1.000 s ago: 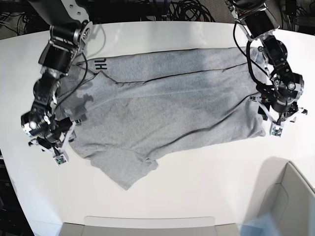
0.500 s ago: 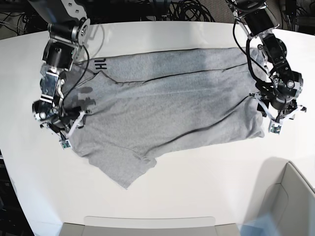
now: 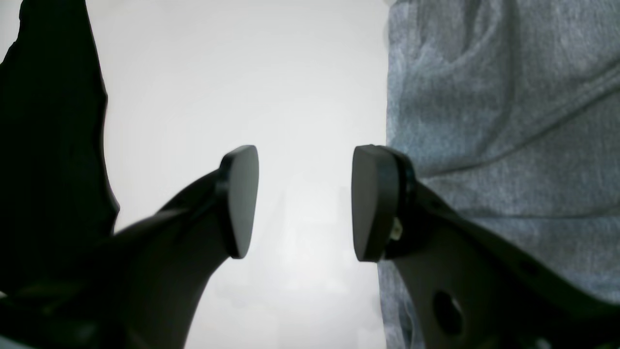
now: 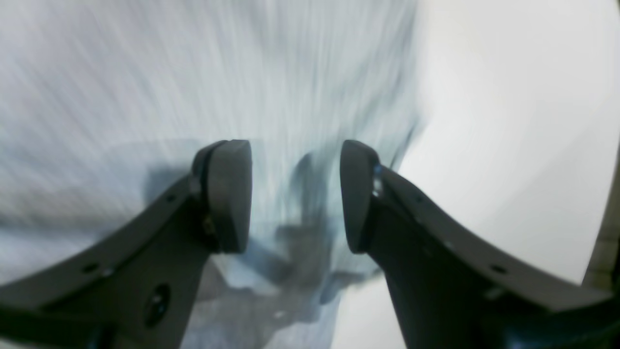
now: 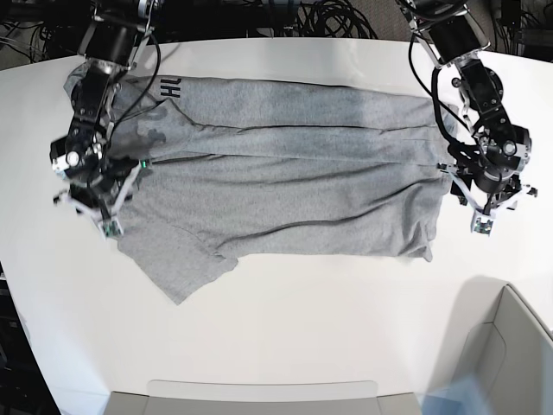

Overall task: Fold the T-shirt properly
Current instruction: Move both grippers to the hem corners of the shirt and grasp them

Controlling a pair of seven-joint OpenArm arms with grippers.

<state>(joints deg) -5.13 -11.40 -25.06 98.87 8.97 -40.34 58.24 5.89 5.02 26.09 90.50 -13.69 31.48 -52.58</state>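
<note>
I see the shirt [image 5: 285, 164] spread flat across the white counter [image 5: 346, 328], grey side up, long creases running along it. Black lettering peeks out at the far corner by the right arm. One sleeve points toward the near edge.

Left gripper [image 5: 486, 203] sits at the shirt's edge, jaws released, nothing between them; in the left wrist view one finger [image 3: 373, 203] is over cloth, the other over bare counter.

Right gripper [image 5: 97, 201] is at the opposite edge, jaws released too, well above the cloth. Right wrist view is motion-blurred; no fabric caught.
</note>
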